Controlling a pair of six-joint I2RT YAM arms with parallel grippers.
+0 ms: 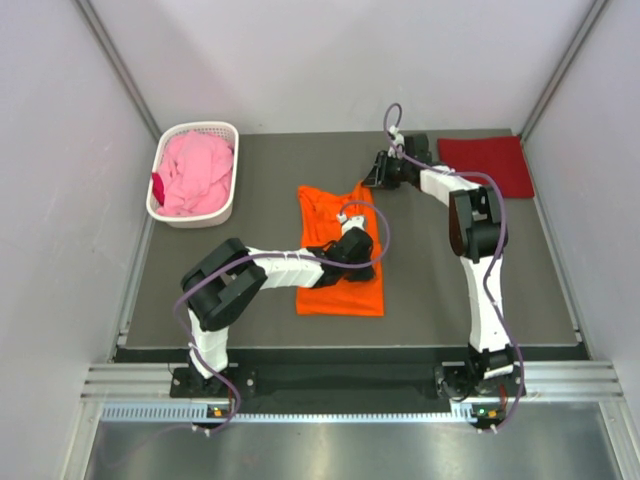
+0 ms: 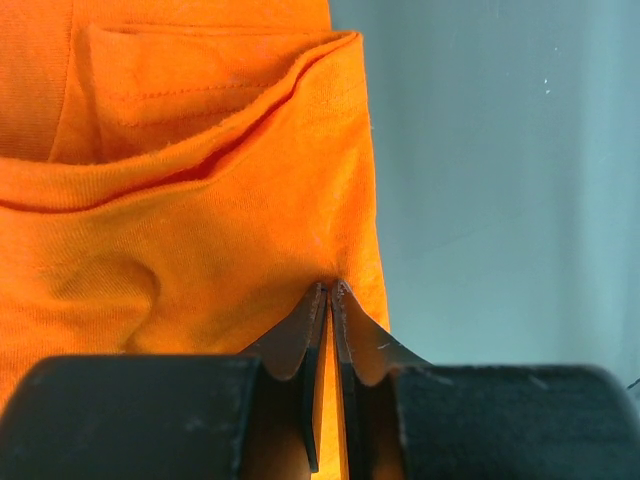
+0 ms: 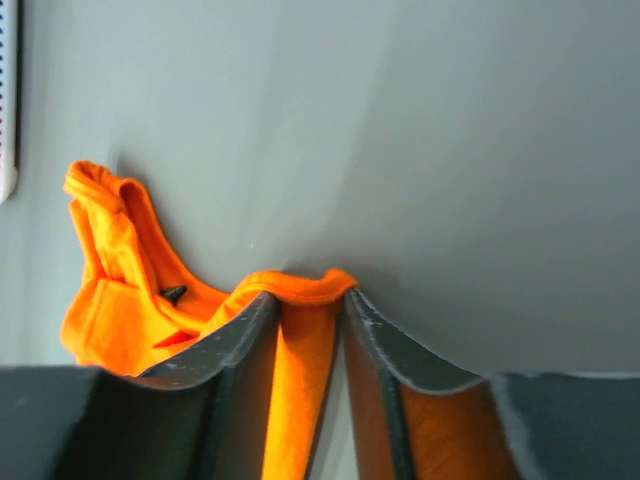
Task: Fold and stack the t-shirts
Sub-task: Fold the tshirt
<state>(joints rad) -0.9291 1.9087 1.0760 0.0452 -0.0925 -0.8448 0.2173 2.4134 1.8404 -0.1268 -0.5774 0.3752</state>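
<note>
The bright orange t-shirt (image 1: 340, 290) lies partly folded in the middle of the dark mat. My left gripper (image 1: 360, 245) sits low on its right side, shut on a pinch of the orange cloth (image 2: 200, 200), which shows between the jaws (image 2: 331, 287). My right gripper (image 1: 375, 178) is at the shirt's far right corner. Its jaws stand apart around the hem (image 3: 300, 285), with a gap beside the right finger (image 3: 385, 340). The dark red t-shirt (image 1: 485, 163) lies folded flat at the far right. The pink t-shirt (image 1: 195, 172) is bunched in the basket.
A white lattice basket (image 1: 190, 218) stands at the far left of the mat. Grey walls close in on the left, back and right. The mat's front edge (image 1: 350, 347) runs just ahead of the arm bases.
</note>
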